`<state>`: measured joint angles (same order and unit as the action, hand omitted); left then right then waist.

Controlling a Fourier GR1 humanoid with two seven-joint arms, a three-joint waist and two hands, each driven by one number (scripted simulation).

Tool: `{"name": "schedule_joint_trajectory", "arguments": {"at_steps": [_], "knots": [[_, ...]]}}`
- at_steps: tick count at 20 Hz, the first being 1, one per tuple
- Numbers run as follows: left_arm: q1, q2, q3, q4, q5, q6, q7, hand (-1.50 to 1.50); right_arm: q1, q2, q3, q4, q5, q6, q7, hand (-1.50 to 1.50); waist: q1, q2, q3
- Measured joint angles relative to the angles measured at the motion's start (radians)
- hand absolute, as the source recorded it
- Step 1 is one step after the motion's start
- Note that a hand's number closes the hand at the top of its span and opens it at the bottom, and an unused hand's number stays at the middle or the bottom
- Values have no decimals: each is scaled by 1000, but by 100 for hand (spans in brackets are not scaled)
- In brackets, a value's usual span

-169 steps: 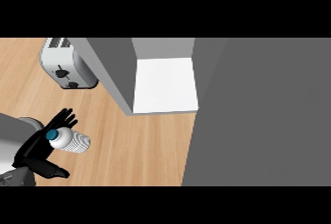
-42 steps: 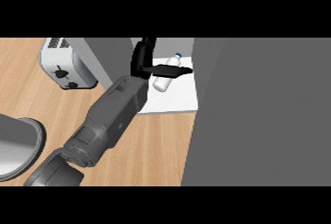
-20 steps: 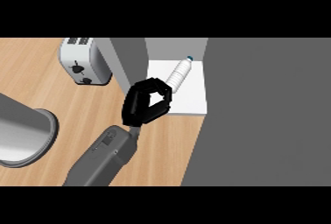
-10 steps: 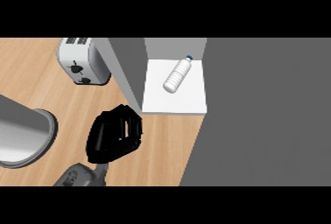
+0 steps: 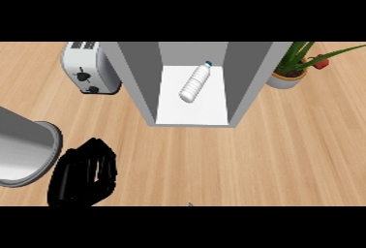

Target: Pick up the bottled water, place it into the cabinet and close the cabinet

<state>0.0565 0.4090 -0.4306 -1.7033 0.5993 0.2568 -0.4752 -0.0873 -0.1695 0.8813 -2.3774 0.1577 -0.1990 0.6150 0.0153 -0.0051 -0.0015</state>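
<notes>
Bottled water [image 5: 194,83] lies on its side inside the cabinet [image 5: 243,77], apart from your left hand [image 5: 82,173], whose fingers curl on nothing. You risk it rolling out before closing; no door shows.

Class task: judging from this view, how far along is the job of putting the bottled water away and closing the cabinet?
Done: the bottled water lies on its side on the white floor of the cabinet. In hand: nothing; the left hand is over the counter at lower left, apart from the cabinet, its fingers curled on nothing. Left: closing the cabinet, whose front is open; no door shows in this view.
</notes>
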Motion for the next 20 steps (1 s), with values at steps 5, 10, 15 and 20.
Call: {"name": "schedule_joint_trajectory", "arguments": {"at_steps": [5,10,15,20], "knots": [[79,37,49,-51,30,-43,-15,150,-109,-12,32,24,38,-13,59,150,6,1,-1],[125,73,96,-66,62,-97,-22,150,-218,-41,48,40,65,-84,65,150,14,2,-2],[153,100,135,-63,86,-147,-35,150,-304,-45,12,75,48,-158,93,150,27,6,-3],[189,140,178,-78,112,-200,-38,150,-459,78,-126,282,-10,-206,91,150,40,10,-2]]}}
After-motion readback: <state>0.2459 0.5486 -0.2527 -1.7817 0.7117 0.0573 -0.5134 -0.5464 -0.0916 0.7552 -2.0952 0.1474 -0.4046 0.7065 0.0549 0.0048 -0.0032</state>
